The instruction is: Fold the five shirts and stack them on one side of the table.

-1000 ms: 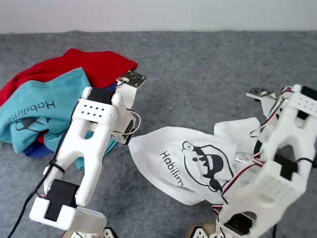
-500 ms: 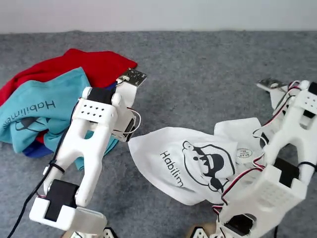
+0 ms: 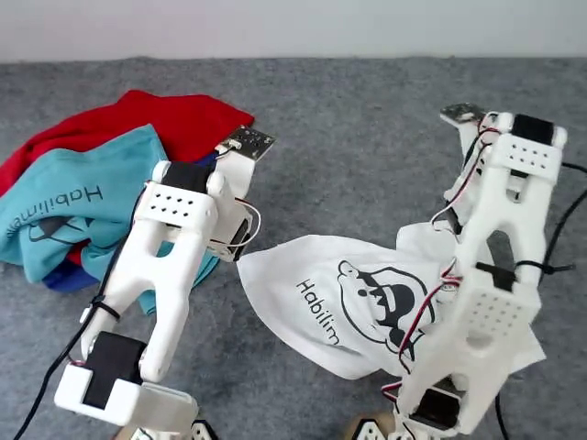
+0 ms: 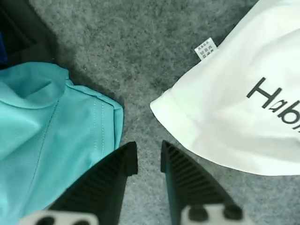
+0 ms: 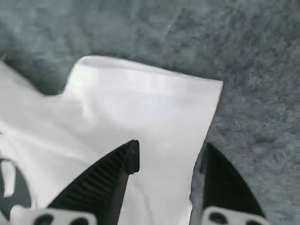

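A white shirt point(image 3: 339, 302) with a black print lies crumpled at the table's middle front. My left gripper point(image 4: 149, 152) hovers over bare grey table between that white shirt point(image 4: 234, 108) and a teal shirt point(image 4: 47, 122); its fingers stand a narrow gap apart and hold nothing. My right gripper point(image 5: 169, 150) is open wide above a sleeve edge of the white shirt point(image 5: 140, 103), one finger over cloth, the other over the table. The right arm point(image 3: 500, 266) rises over the shirt's right side.
At the far left a pile holds the teal shirt point(image 3: 73, 202), a red shirt point(image 3: 174, 119) and a blue one point(image 3: 60, 275) underneath. The left arm point(image 3: 165, 275) stretches along the pile's right edge. Grey table point(image 3: 367, 137) lies bare at the back middle and right.
The right arm has swung toward the back, its wrist now farther from the front edge and more to the left. The left arm and the shirts have not moved.
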`<action>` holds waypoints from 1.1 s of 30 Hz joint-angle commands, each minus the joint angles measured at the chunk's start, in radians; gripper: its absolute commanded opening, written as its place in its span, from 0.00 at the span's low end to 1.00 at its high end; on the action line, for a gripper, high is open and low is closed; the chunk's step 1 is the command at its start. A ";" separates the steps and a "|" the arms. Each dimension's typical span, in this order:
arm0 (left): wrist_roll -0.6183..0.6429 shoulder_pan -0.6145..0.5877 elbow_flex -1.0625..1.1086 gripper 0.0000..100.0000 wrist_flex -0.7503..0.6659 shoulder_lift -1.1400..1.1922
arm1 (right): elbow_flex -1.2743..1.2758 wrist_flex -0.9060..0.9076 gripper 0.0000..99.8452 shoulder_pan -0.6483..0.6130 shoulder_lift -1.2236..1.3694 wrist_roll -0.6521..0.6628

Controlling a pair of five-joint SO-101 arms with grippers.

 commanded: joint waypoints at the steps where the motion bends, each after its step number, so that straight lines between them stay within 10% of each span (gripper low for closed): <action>1: -0.009 -0.006 -0.013 0.09 -0.009 -0.044 | -0.157 0.028 0.15 0.030 0.070 -0.043; 33: -0.012 -0.006 -0.015 0.09 0.000 -0.044 | -0.430 -0.019 0.15 0.058 0.306 -0.155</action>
